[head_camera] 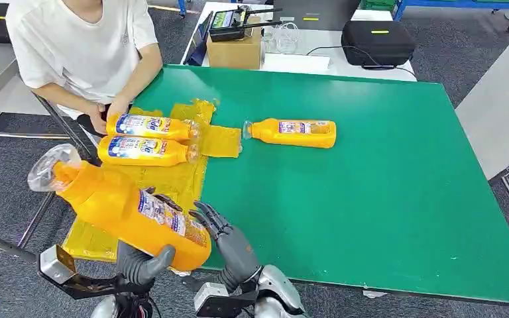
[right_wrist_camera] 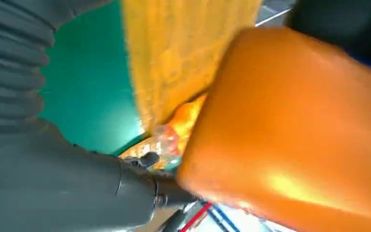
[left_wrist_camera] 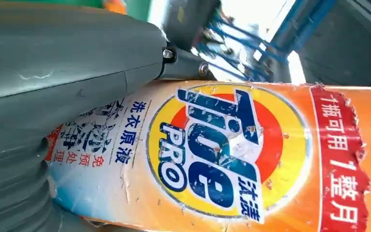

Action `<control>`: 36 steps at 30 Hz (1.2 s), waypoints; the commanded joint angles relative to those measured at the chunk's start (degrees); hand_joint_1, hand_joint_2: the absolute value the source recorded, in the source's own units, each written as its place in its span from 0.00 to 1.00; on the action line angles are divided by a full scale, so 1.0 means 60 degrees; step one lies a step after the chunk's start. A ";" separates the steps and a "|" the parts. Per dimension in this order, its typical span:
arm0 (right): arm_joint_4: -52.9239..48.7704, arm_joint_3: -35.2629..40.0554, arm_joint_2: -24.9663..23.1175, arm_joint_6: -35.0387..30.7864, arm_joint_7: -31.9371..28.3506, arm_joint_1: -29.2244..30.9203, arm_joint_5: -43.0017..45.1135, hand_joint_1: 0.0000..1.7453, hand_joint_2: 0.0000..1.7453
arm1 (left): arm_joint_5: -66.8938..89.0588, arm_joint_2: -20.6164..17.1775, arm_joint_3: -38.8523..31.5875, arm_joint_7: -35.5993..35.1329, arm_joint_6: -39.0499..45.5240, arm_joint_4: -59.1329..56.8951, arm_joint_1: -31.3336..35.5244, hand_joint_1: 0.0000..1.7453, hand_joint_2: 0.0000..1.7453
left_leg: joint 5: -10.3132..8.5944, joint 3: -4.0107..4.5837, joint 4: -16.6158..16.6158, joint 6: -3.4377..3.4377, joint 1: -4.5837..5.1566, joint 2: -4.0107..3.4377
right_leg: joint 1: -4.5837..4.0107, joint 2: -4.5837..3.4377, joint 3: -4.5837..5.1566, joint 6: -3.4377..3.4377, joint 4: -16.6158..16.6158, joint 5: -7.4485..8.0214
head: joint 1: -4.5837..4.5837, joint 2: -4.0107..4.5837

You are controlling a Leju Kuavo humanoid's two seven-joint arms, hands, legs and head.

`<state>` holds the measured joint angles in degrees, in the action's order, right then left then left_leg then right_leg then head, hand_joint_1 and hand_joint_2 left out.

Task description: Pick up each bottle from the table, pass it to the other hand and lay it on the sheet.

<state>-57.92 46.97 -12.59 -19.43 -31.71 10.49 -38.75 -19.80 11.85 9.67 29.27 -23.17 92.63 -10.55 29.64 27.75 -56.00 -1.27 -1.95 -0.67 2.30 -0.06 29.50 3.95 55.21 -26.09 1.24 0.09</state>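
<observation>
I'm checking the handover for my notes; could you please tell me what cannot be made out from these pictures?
- Left robot hand, head view: the held bottle covers most of its fingers.
- Right robot hand, head view: whether it touches the held bottle is unclear.
- Right wrist view: blurred; the bottle's label cannot be read.
- Person, head view: cut off by the top edge.
- Yellow sheet: partly hidden by the bottles.
</observation>
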 commanded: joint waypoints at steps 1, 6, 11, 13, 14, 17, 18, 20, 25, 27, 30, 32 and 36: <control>-0.0295 -0.0788 0.0480 -0.0087 -0.0002 -0.0375 -0.0080 0.00 0.00 | 0.0797 -0.0287 -0.0990 -0.0233 0.0475 -0.0813 0.0353 1.00 1.00 | -0.0008 -0.0040 0.0041 0.0033 -0.0005 0.0022 | -0.0016 0.0013 -0.0045 -0.0052 -0.0042 0.0006 | 0.0004 0.0000; -0.0443 -0.1329 0.0529 -0.0109 -0.0107 -0.0630 0.0110 0.00 0.00 | 0.4594 -0.0944 -0.1341 -0.0083 0.2746 -0.0931 0.0465 1.00 1.00 | -0.0008 -0.0031 0.0033 0.0027 -0.0002 0.0020 | -0.0010 0.0013 -0.0034 -0.0040 -0.0033 0.0004 | 0.0000 0.0000; -0.0747 -0.1787 0.0635 0.0000 -0.0176 -0.0881 0.0144 0.00 0.00 | 0.7532 -0.1486 -0.1720 -0.0602 0.4154 -0.1427 0.0547 1.00 1.00 | -0.0009 -0.0041 0.0042 0.0032 -0.0004 0.0020 | -0.0014 0.0011 -0.0042 -0.0053 -0.0039 0.0005 | 0.0000 0.0000; -0.1019 -0.2019 0.0735 0.0013 -0.0302 -0.1074 0.0253 0.00 0.00 | 0.8407 -0.1885 -0.2138 -0.0636 0.4705 -0.1917 0.0611 1.00 1.00 | -0.0011 -0.0045 0.0048 0.0030 -0.0004 0.0022 | -0.0014 0.0014 -0.0047 -0.0052 -0.0045 0.0005 | 0.0004 0.0000; -0.1151 -0.2106 0.0770 0.0058 -0.0347 -0.1182 0.0317 0.00 0.00 | 0.8457 -0.1958 -0.2468 -0.0666 0.4799 -0.2163 0.0693 1.00 1.00 | -0.0008 -0.0038 0.0039 0.0023 0.0003 0.0015 | -0.0004 0.0009 -0.0037 -0.0038 -0.0031 0.0001 | 0.0000 0.0000; -0.1475 -0.2128 0.0734 0.0197 -0.0669 -0.1457 0.0552 0.00 0.00 | 0.9465 -0.2345 -0.3140 -0.0629 0.5387 -0.2897 0.1058 1.00 1.00 | -0.0010 -0.0046 0.0048 0.0026 -0.0005 0.0016 | -0.0014 0.0007 -0.0046 -0.0052 -0.0040 0.0005 | 0.0000 0.0000; -0.1529 -0.2030 0.0706 0.0245 -0.0761 -0.1527 0.0656 0.00 0.00 | 1.0197 -0.2610 -0.3244 -0.0753 0.5677 -0.3315 0.1228 1.00 1.00 | -0.0006 -0.0029 0.0030 0.0016 -0.0004 0.0005 | -0.0010 0.0003 -0.0023 -0.0036 -0.0021 0.0001 | 0.0000 0.0000; -0.1602 -0.1900 0.0695 0.0195 -0.0934 -0.1560 0.0866 0.00 0.00 | 1.1866 -0.3177 -0.2965 -0.0980 0.6287 -0.4196 0.1507 1.00 1.00 | -0.0009 -0.0025 0.0030 0.0017 -0.0003 0.0018 | -0.0009 0.0015 -0.0022 -0.0035 -0.0020 -0.0001 | -0.0003 0.0000; -0.1525 -0.1742 0.0703 0.0382 -0.1008 -0.1401 0.1122 0.00 0.00 | 1.4209 -0.4173 -0.2292 -0.1300 0.7550 -0.5704 0.1919 1.00 1.00 | -0.0012 -0.0044 0.0047 0.0026 -0.0008 0.0008 | -0.0015 0.0002 -0.0039 -0.0051 -0.0031 0.0004 | 0.0000 0.0000; -0.1423 -0.1770 0.0675 0.0362 -0.1045 -0.1360 0.1184 0.00 0.00 | 1.4044 -0.4134 -0.2262 -0.1121 0.7371 -0.5881 0.2136 1.00 1.00 | -0.0011 -0.0037 0.0041 0.0029 -0.0010 0.0010 | -0.0016 0.0003 -0.0036 -0.0048 -0.0030 0.0005 | 0.0000 0.0000; -0.1279 -0.1861 0.0648 0.0329 -0.1090 -0.1364 0.1302 0.00 0.00 | 1.3872 -0.4092 -0.1989 -0.1080 0.7002 -0.5957 0.2426 1.00 1.00 | -0.0012 -0.0028 0.0032 0.0027 -0.0008 0.0028 | -0.0012 0.0026 -0.0039 -0.0043 -0.0024 -0.0001 | -0.0003 0.0000; -0.1152 -0.1905 0.0632 0.0336 -0.1081 -0.1366 0.1387 0.00 0.00 | 1.3705 -0.4048 -0.1830 -0.1026 0.6844 -0.5975 0.2538 0.86 1.00 | -0.0018 -0.0042 0.0046 0.0039 -0.0015 0.0037 | -0.0025 0.0033 -0.0063 -0.0064 -0.0043 0.0008 | 0.0000 0.0000; -0.0732 -0.1943 0.0663 0.0143 -0.1049 -0.1400 0.1466 0.00 0.00 | 1.3877 -0.4007 -0.1320 -0.0938 0.6918 -0.6020 0.2601 0.03 1.00 | -0.0010 -0.0047 0.0023 0.0016 -0.0001 0.0027 | -0.0003 0.0029 -0.0060 -0.0025 -0.0012 0.0000 | 0.0000 0.0000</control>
<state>-67.12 36.26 -9.77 -17.57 -38.10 1.00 -30.73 62.84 -11.50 -4.44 23.17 18.93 63.43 2.22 29.63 27.55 -55.98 -1.28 -1.99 -0.61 2.29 0.03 29.27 3.93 55.23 -26.10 1.25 0.09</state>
